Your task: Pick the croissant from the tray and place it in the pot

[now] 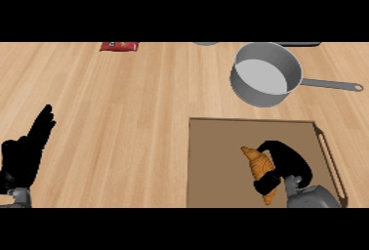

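Observation:
A golden-brown croissant lies on the brown tray at the lower right. My right hand is curled round it, fingers over its right side and thumb across its lower part, hiding part of it. The grey pot with a long handle stands beyond the tray at the upper right, with nothing showing inside it. My left hand rests open at the left edge, fingers up, far from the tray.
A red packet lies at the far edge, upper left. A grey object and a dark strip show at the top edge. The tray has a pale handle along its right side. Bare wooden counter spreads left of the tray.

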